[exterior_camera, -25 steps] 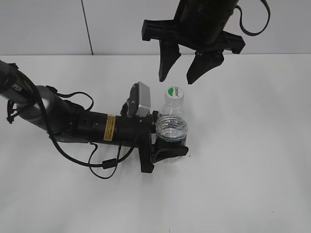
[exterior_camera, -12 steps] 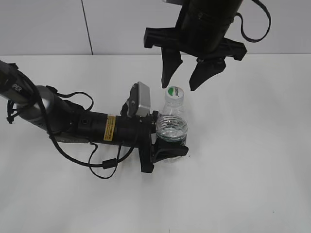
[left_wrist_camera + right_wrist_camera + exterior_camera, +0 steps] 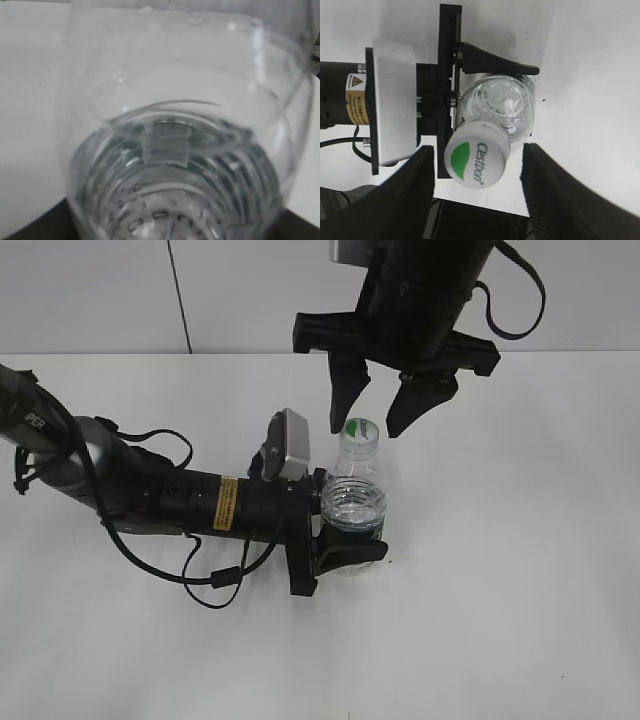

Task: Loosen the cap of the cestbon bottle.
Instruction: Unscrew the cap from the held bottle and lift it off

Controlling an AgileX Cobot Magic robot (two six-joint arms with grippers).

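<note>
In my left wrist view almost everything was hidden: the bottle point(image 3: 175, 150) filled the picture, very near and blurred, and I could see mostly clear ribbed plastic and a little green behind it. My own left fingers showed there only as dark edges at the bottom, on both sides of the bottle. In the exterior view the lower part of the bottle point(image 3: 354, 508) was covered by my left gripper point(image 3: 345, 540), so the label was mostly out of sight; only a dark green strip showed at the jaws. The top of my right arm was cut off by the upper edge of that picture. In the right wrist view my right fingers point(image 3: 410, 185) were dark and out of focus, and their bases ran out of the lower edge.

My left gripper lay low over the white table point(image 3: 520, 590), reaching in from the left. Its jaws were closed on the lower body of the bottle and kept it upright, one black jaw on each side.

My right gripper point(image 3: 377, 418) hung above the bottle with the fingers pointing down. The jaws were spread wide, wider than the cap point(image 3: 360, 430). The cap sat between the two fingertips in the exterior view, and in the right wrist view the cap point(image 3: 476, 161) was also between them with clear gaps on both sides. The fingers touched nothing. The cap was on the bottle neck, white with a green patch and "Cestbon" on top.
</note>
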